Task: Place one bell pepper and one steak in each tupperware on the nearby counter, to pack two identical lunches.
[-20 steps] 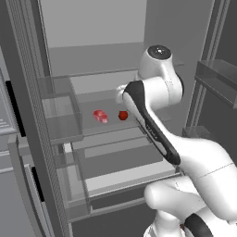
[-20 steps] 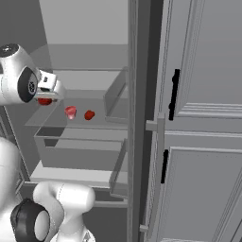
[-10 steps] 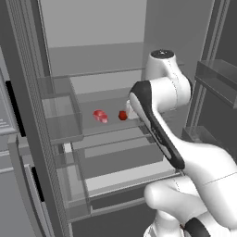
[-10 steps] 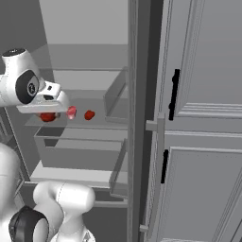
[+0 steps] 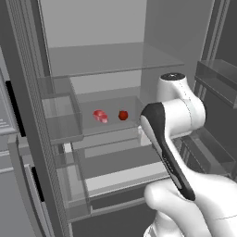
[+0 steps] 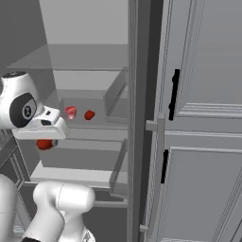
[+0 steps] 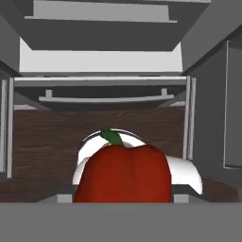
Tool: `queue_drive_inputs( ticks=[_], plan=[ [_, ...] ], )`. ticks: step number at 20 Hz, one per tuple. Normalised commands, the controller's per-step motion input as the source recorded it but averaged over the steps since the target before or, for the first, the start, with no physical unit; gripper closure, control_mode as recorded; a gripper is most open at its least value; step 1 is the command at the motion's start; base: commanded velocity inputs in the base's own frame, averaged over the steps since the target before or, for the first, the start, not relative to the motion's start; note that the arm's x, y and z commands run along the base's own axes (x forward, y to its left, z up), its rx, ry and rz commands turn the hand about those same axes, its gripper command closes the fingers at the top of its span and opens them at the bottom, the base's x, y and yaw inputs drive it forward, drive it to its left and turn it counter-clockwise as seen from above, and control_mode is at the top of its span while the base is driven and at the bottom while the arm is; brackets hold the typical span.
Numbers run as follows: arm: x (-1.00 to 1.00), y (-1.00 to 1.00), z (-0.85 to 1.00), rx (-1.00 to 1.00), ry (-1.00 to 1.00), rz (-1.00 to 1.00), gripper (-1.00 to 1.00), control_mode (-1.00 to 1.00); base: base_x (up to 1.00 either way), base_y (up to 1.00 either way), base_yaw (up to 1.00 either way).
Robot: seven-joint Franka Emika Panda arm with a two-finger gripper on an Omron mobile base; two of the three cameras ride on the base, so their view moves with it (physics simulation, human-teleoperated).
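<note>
Grey fridge shelves [image 5: 111, 60] stood open before the robot. On the middle shelf lay a steak [image 5: 100, 115] and, just beside it, a second pepper [image 5: 122, 115]. The gripper [image 6: 46, 143] was clamped on a red pepper [image 7: 124, 174], held out in front of the fridge, below the middle shelf. Judged from that, the task was early: one pepper was in transit, and nothing showed as packed. No tupperware or surface was in sight, so their contents could not be told.
</note>
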Motion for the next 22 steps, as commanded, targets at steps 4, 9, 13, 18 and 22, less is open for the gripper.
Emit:
queue_drive_inputs(
  ticks=[4,9,13,18,22],
  plan=[
    [-0.05,-0.03,-0.03,0.00,0.02,-0.05,1.00,-1.00,0.00,0.00,0.00],
    [0.00,0.00,0.00,0.00,0.00,0.00,1.00,1.00,-0.43,0.00,-0.03],
    [0.00,0.00,0.00,0.00,0.00,0.00,1.00,1.00,-1.00,0.00,-0.16],
    [0.00,0.00,0.00,0.00,0.00,0.00,1.00,1.00,-1.00,-0.22,-0.32],
    [0.00,0.00,0.00,0.00,0.00,0.00,1.00,1.00,-0.56,-0.47,-0.62]
  ],
)
